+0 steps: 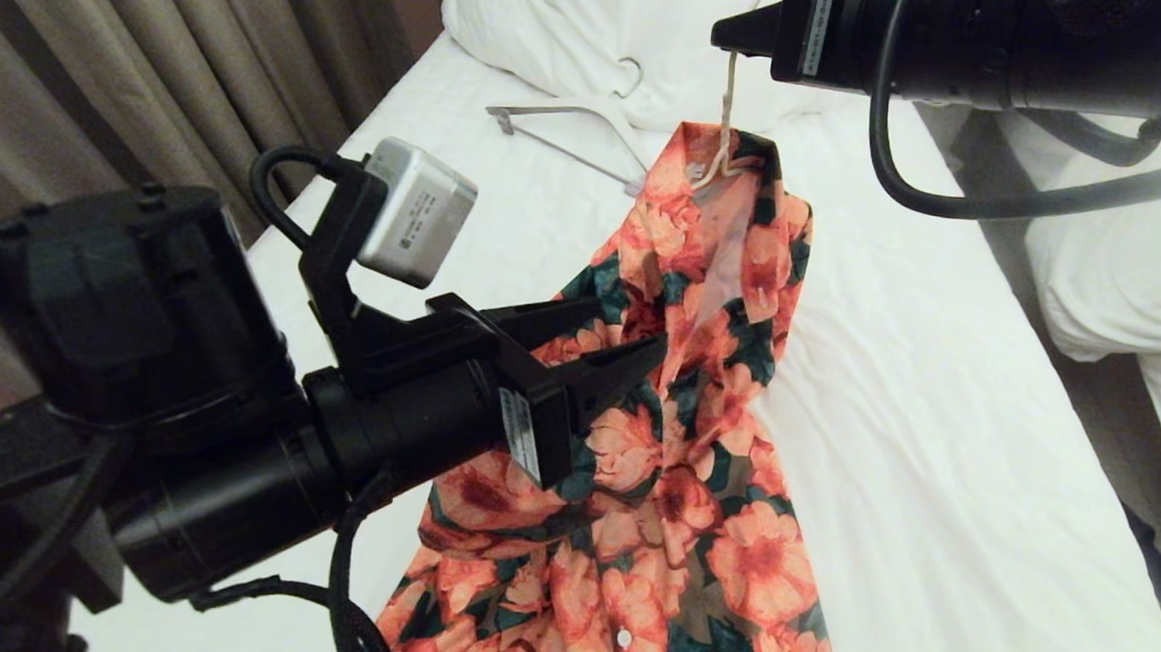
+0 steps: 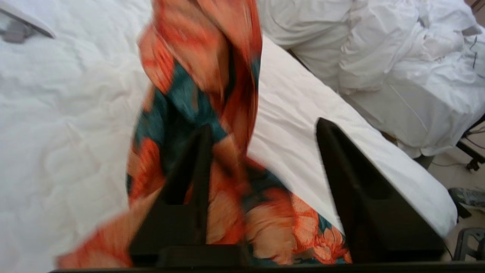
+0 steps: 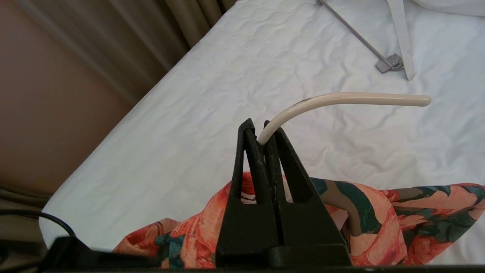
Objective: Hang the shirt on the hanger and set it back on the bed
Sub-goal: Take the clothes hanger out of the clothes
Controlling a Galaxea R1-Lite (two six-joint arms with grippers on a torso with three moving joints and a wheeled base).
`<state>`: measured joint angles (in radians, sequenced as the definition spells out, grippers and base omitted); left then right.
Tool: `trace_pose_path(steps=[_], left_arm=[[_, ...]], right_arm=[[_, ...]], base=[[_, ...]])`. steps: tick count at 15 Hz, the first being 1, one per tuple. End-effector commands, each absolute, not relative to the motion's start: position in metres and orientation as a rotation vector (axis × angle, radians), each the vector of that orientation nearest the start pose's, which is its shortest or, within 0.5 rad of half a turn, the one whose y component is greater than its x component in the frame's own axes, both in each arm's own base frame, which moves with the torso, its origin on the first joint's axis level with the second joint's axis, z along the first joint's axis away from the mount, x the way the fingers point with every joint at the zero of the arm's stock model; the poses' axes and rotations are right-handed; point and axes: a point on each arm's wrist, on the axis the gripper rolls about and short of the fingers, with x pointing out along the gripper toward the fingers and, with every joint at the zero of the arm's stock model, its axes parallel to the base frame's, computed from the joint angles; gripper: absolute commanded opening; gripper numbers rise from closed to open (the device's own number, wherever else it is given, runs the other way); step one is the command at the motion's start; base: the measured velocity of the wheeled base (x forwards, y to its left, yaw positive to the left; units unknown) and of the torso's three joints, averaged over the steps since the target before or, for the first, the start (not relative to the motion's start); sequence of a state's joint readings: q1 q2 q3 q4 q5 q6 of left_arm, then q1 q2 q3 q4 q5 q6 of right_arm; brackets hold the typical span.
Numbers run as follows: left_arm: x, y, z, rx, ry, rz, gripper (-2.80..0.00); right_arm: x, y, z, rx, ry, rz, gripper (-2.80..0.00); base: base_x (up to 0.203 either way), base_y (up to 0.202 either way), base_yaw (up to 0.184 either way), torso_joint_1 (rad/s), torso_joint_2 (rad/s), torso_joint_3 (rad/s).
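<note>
The flowered shirt (image 1: 706,371) hangs by its collar from the cream hanger (image 1: 726,107), whose hook, neck and the start of its arms show; the rest is hidden inside the fabric. My right gripper (image 1: 726,33) is shut on that hook above the bed (image 1: 931,381). The right wrist view shows the hook (image 3: 341,98) curving out from the closed right gripper (image 3: 257,131), with the shirt (image 3: 379,216) below. My left gripper (image 1: 629,326) stands open at the shirt's left side, about mid-height. In the left wrist view the left gripper (image 2: 263,125) has blurred shirt fabric (image 2: 201,57) by one finger, ungripped. The shirt's hem lies on the sheet.
A thicker grey-white hanger (image 1: 589,135) lies on the sheet near the big pillow (image 1: 574,22). A second bed with a rumpled duvet (image 1: 1122,271) stands to the right across a narrow gap. Curtains (image 1: 161,53) hang along the left.
</note>
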<state>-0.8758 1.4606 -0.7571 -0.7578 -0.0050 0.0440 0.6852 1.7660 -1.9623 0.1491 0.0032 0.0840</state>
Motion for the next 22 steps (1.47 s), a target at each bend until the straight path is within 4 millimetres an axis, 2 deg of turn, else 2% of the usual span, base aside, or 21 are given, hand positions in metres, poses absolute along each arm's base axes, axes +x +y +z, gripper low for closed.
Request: trace_pose_path(steps=[1, 4, 6, 7, 8, 12, 15, 22], left_arm=[[0.16, -0.18, 0.262, 0.007, -0.097, -0.846, 0.0], [0.163, -0.162, 0.281, -0.012, -0.135, -0.779, 0.0], [0.173, -0.151, 0.288, -0.02, -0.157, -0.715, 0.0], [0.177, -0.147, 0.289, -0.02, -0.16, -0.695, -2.59], [0.178, -0.145, 0.291, -0.024, -0.166, -0.686, -2.8], [0.181, -0.141, 0.294, -0.025, -0.172, -0.666, -2.8], [0.183, -0.137, 0.299, -0.029, -0.189, -0.644, -2.8], [0.176, -0.128, 0.31, -0.043, -0.229, -0.625, -2.8]], right_arm=[[0.247, 0.201, 0.406, 0.096, -0.012, 0.687, -2.8], [0.25, 0.202, 0.404, 0.092, -0.007, 0.683, -2.8], [0.251, 0.203, 0.402, 0.091, -0.004, 0.682, -2.8], [0.253, 0.204, 0.401, 0.089, -0.001, 0.681, -2.8], [0.254, 0.204, 0.401, 0.088, 0.0, 0.679, -2.8], [0.264, 0.204, 0.394, 0.076, 0.015, 0.662, -2.8], [0.268, 0.196, 0.396, 0.049, -0.001, 0.634, -2.8], [0.269, 0.195, 0.398, 0.049, -0.029, 0.631, -2.8]], base=[[0.0, 0.0, 0.0, 0.0, 0.0, 0.0], [0.0, 0.0, 0.0, 0.0, 0.0, 0.0], [0.0, 0.0, 0.0, 0.0, 0.0, 0.0], [0.0, 0.0, 0.0, 0.0, 0.0, 0.0], [0.0, 0.0, 0.0, 0.0, 0.0, 0.0], [0.0, 0.0, 0.0, 0.0, 0.0, 0.0], [0.0, 0.0, 0.0, 0.019, -0.08, -0.059], [0.0, 0.0, 0.0, 0.12, -0.45, -0.327]])
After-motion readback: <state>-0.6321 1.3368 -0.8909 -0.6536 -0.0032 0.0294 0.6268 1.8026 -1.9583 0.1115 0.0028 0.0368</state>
